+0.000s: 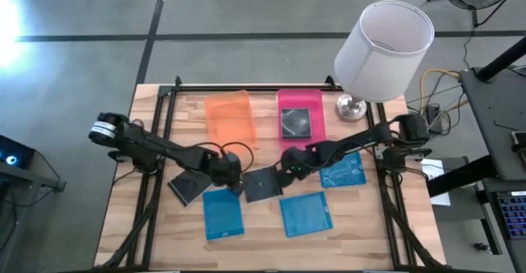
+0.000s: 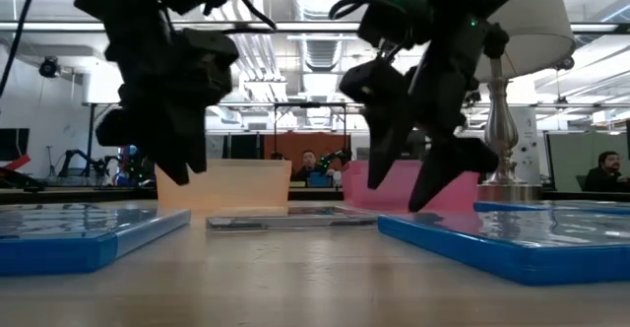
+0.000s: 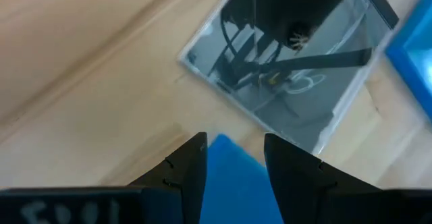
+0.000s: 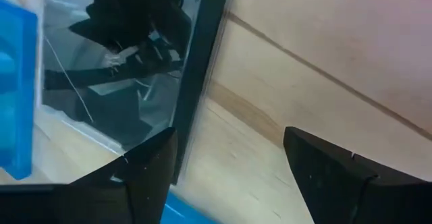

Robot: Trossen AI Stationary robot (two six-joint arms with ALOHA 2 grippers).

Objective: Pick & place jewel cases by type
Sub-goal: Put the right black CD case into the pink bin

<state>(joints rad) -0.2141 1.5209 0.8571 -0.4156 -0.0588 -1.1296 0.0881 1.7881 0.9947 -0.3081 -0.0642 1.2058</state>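
Note:
A dark grey square jewel case lies flat at the table's middle, also seen in the low view. A second dark case lies to its left, and a third sits in the pink tray. Three blue cases lie flat nearby. My left gripper hovers open at the middle case's left edge, over a blue case's corner. My right gripper hovers open, wide, at that case's far right corner.
The orange tray stands left of the pink tray at the far side. A white-shaded lamp stands at the far right corner on its metal foot. Bare wood shows along the near edge and the left side. People sit in the room beyond.

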